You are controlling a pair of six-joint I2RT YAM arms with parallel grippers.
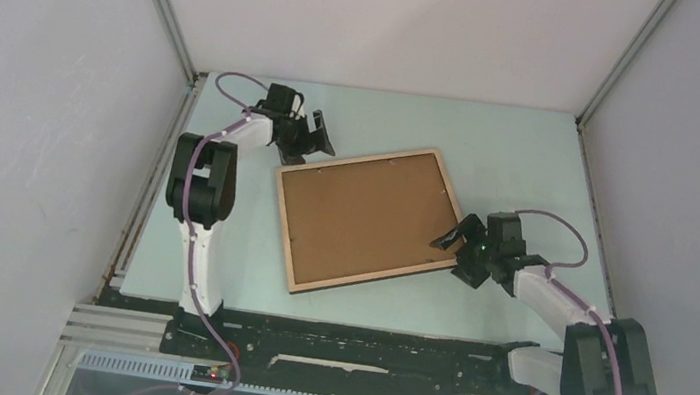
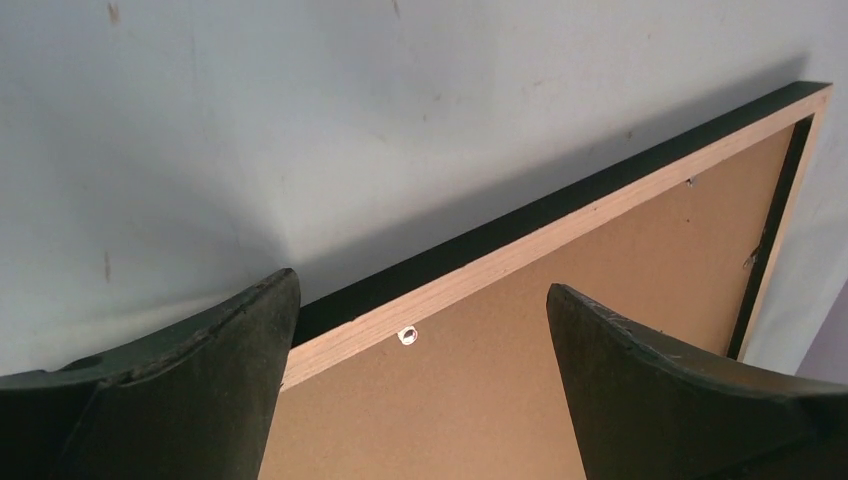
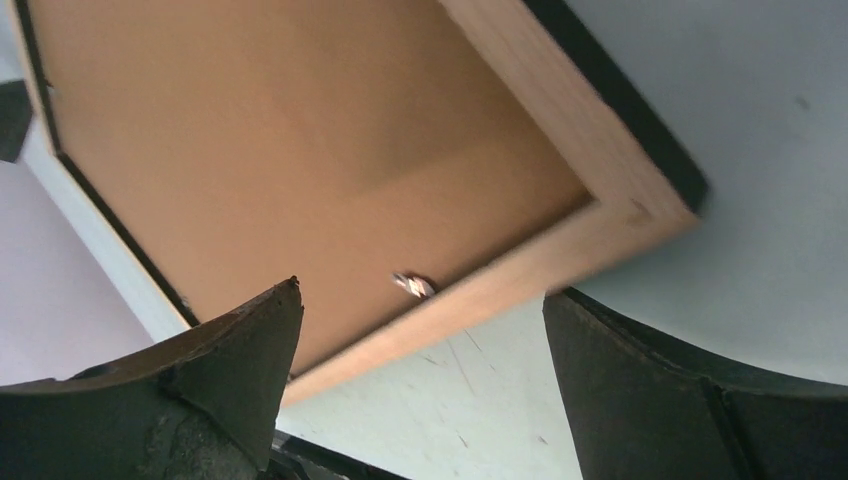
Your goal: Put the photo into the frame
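The frame (image 1: 359, 160) lies back-up and slightly askew on the worktop (image 1: 492, 155), its light wood rim around a plain brown backing board (image 1: 363, 219) that fills the recess. The left gripper (image 1: 310, 148) sits at the frame's far left corner with its jaws spread, one outside the rim and one over the board, gripping nothing. The right gripper (image 1: 453, 253) is at the frame's near right corner, jaws likewise spread wide and straddling that corner, where a small metal tab (image 3: 413, 285) shows inside the rim
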